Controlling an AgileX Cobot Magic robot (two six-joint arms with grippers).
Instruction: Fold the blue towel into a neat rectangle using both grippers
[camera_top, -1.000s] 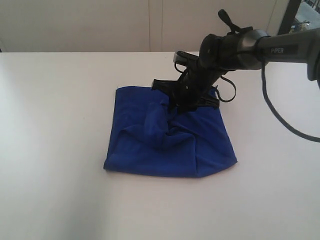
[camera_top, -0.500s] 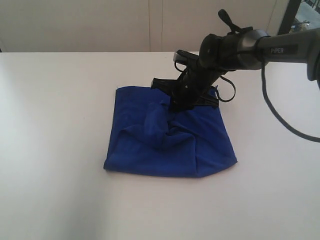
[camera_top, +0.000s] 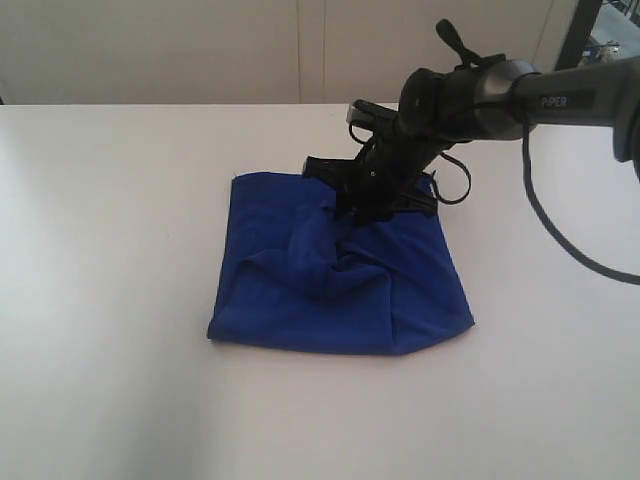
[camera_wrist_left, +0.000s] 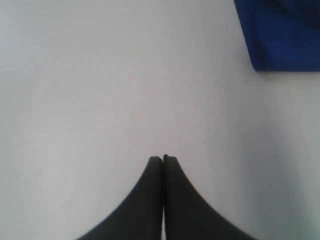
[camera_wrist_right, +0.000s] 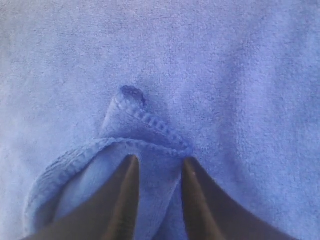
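The blue towel (camera_top: 330, 290) lies rumpled and roughly square on the white table (camera_top: 100, 250), with a raised crease running through its middle. My right gripper (camera_top: 355, 212) reaches down from the right onto the towel's far middle. In the right wrist view its fingers (camera_wrist_right: 160, 159) stand apart, open, astride a hemmed fold of the towel (camera_wrist_right: 225, 75). My left gripper (camera_wrist_left: 163, 157) is shut on nothing and hovers over bare table. A corner of the towel (camera_wrist_left: 285, 35) shows well away from it in the left wrist view. The left arm is out of the exterior view.
The right arm, lettered PIPER (camera_top: 560, 100), crosses the back right of the table with a black cable (camera_top: 560, 240) hanging from it. A pale wall (camera_top: 200, 50) runs behind the table's far edge.
The right wrist has shifted only slightly over the towel's far middle. The towel keeps its shape and place.
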